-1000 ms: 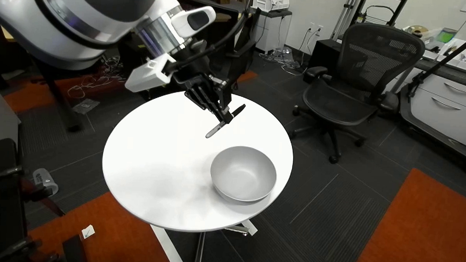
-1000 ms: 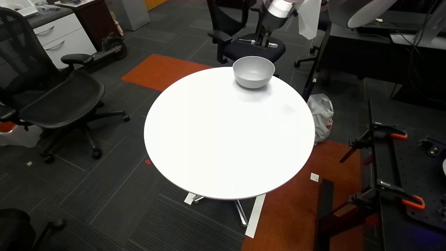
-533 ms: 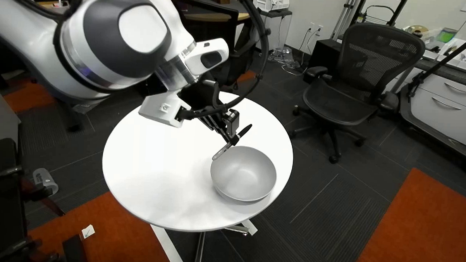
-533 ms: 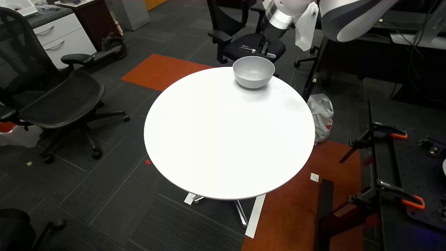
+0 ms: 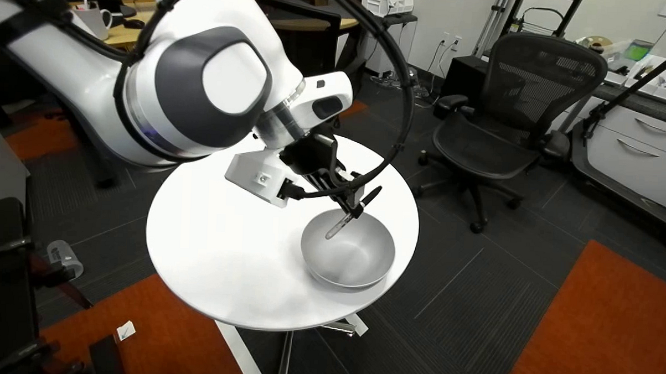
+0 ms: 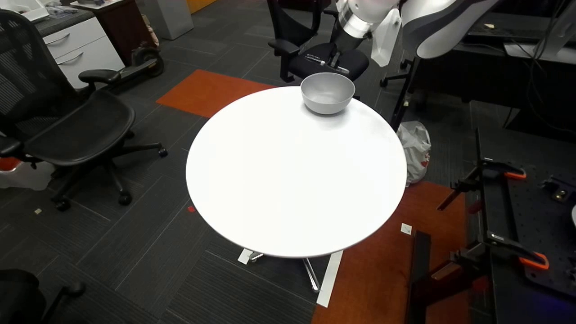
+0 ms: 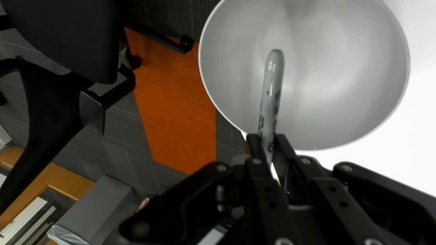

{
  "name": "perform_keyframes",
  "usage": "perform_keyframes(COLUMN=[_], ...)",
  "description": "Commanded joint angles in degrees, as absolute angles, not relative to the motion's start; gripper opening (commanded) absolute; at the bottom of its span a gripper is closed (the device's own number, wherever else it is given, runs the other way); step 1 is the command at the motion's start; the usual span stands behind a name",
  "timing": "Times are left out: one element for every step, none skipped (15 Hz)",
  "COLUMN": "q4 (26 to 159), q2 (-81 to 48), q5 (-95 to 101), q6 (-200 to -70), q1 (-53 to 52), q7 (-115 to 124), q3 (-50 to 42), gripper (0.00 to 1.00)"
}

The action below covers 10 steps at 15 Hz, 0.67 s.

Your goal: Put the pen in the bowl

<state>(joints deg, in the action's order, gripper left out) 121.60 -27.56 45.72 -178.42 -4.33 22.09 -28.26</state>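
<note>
The pen (image 5: 339, 226) has a grey barrel and a dark capped end. My gripper (image 5: 355, 209) is shut on its middle and holds it tilted, with the grey end lower. In the wrist view the grey end of the pen (image 7: 272, 85) points over the hollow of the bowl (image 7: 340, 109), with the gripper (image 7: 267, 141) at the bowl's near rim. The light grey bowl (image 5: 349, 265) stands upright on the white table and looks empty inside. In an exterior view the pen (image 6: 343, 70) and gripper (image 6: 334, 65) show just above and behind the bowl (image 6: 326, 106).
The round white table (image 5: 236, 250) bears the bowl close to its edge. An office chair (image 6: 310, 63) stands beyond the table behind the bowl. Another black mesh chair (image 5: 513, 116) stands beside the table. A black workbench with clamps (image 6: 531, 211) is off to one side.
The gripper has moved with the pen held in it, from over the table to over the bowl's rim. The pen's grey end is now over the bowl's hollow. The bowl has not moved.
</note>
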Motion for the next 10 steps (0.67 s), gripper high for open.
perform_keyframes(q4=[118.8, 118.6, 118.8, 118.7, 118.7, 118.7, 118.9, 118.9, 119.0, 118.9], q2=[-30.2, -30.4, -30.3, -30.3, -30.3, -30.2, -29.8, -29.6, -29.3, -29.2], q5=[43.7, 42.9, 41.8, 41.2, 40.7, 40.4, 40.2, 40.1, 40.2, 40.4], q6=[-180.8, -180.8, -181.0, -180.7, -180.6, -180.6, -180.4, -180.3, -179.9, -179.8], q1=[-2.9, -2.3, -0.7, 0.0, 0.7, 1.4, 2.0, 2.4, 2.8, 3.0], q7=[23.4, 22.9, 21.9, 21.5, 21.4, 21.3, 21.2, 21.4, 21.2, 21.3], q3=[-27.8, -27.1, -25.3, -24.4, -23.6, -22.8, -22.1, -21.7, -21.3, -21.1], gripper=[0.03, 0.03, 0.03, 0.39, 0.40, 0.47, 0.53, 0.62, 0.69, 0.76])
